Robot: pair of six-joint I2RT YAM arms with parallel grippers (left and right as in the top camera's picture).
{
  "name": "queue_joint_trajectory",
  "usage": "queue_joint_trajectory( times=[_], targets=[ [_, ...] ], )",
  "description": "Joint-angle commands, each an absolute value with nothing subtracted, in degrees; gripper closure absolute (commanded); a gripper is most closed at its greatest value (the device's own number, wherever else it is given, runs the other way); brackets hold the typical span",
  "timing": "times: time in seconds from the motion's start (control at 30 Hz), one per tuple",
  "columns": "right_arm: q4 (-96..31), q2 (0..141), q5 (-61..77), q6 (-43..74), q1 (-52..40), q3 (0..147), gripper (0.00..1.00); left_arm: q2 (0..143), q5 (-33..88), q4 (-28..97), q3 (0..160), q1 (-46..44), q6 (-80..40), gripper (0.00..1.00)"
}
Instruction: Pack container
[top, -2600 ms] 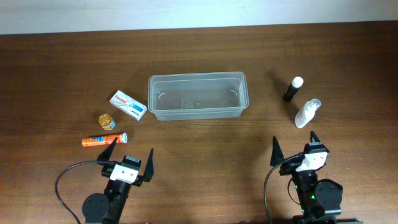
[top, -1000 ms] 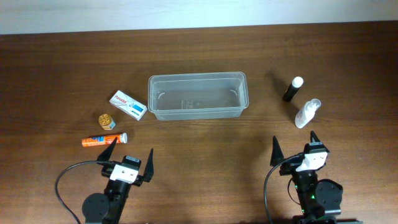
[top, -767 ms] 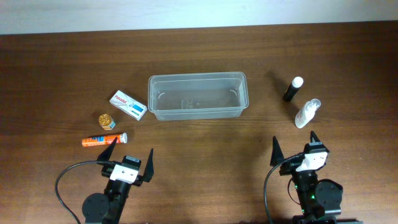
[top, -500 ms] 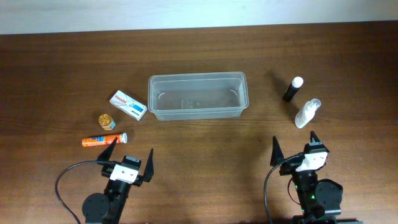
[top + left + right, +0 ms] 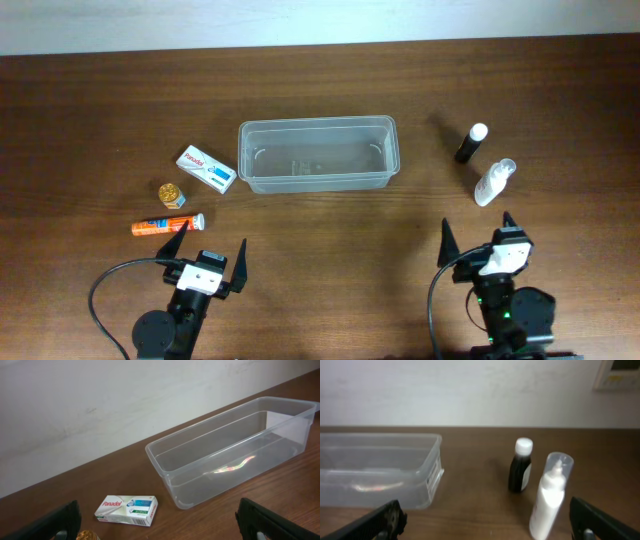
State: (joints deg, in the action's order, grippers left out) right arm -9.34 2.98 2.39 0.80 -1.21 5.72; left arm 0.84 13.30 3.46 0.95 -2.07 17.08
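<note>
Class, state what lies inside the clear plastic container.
Nothing: the container shows a bare floor, with only a streak of reflected light. Its clear walls hide no part of the inside.

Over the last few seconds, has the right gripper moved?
Yes, slightly: the right gripper has edged rightward in the overhead view, judged against the white spray bottle, which stays put.

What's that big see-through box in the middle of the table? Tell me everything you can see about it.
The container is a shallow rectangular tub of clear, slightly cloudy plastic with rounded corners and a raised rim. It is empty and has no lid. It stands upright with its long side running across the wooden table, near the middle. Only the table touches it.
</note>
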Motion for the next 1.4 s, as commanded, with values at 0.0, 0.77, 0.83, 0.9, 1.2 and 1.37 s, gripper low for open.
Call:
queue_joint_trajectory(
  times=[0.0, 0.77, 0.83, 0.9, 1.2, 1.37],
  targets=[
    [-12.7, 10.2, 0.6, 0.4, -1.4, 17.6, 0.02, 0.4, 13.1, 3.5, 0.5, -1.7, 17.0, 0.00],
    [-55.3, 89.8, 5.8, 0.7, -1.4, 89.1, 0.01, 0.4, 13.1, 3.5, 0.5, -1.7, 17.0, 0.00],
    [-53.9, 93.1, 5.8, 2.5, -1.0, 89.1, 0.02, 0.4, 13.1, 3.5, 0.5, -1.7, 17.0, 0.00],
    [-52.9, 95.2, 5.8, 3.8, -0.6, 89.1, 0.01, 0.4, 13.1, 3.5, 0.5, -1.7, 17.0, 0.00],
    [-51.2, 98.2, 5.3, 13.5, 4.2, 89.1, 0.02, 0.4, 13.1, 3.5, 0.5, -1.7, 17.0, 0.00],
    [-56.7, 98.2, 5.3, 15.5, 7.7, 89.1, 0.04, 0.4, 13.1, 3.5, 0.5, -1.7, 17.0, 0.00]
  ],
)
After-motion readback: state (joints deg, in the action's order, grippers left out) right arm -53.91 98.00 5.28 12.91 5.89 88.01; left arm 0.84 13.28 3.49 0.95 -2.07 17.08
